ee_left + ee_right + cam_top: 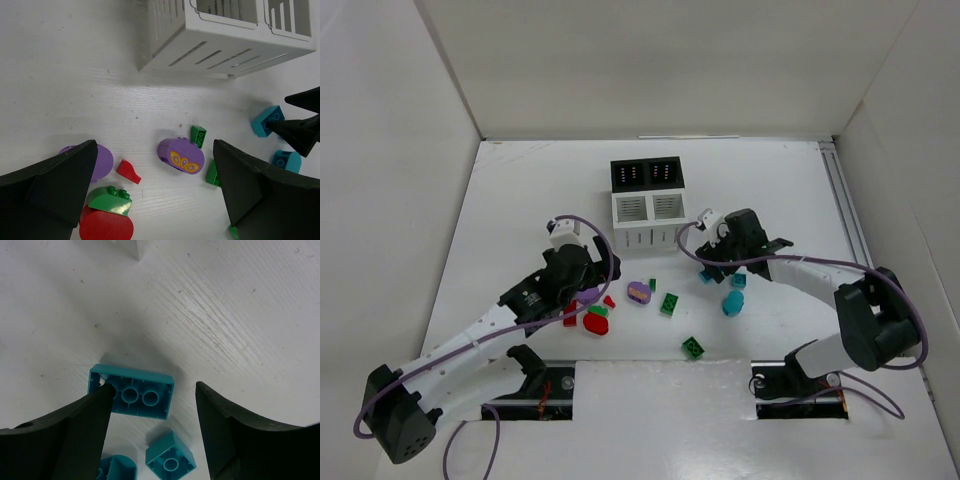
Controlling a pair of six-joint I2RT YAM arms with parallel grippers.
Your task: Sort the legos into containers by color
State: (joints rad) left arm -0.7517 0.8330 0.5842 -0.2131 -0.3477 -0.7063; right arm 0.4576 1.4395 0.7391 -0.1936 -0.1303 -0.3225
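The cyan brick [131, 392] lies hollow side up on the tabletop [225, 315], low in the right wrist view. Its long axis runs across the gap of the right claw [153, 386], which stands part-open and empty. The brick sits left of centre, against the left finger. The left claw [155, 145], wide and empty, is farther away.

White table [520, 200], scattered legos [668, 303] (red, green, teal, purple) near the four-compartment bin block [648, 210]

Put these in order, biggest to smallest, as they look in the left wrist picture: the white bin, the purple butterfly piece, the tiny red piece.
1. white bin
2. purple butterfly piece
3. tiny red piece
The bin looks biggest even though it sits farthest from the camera.
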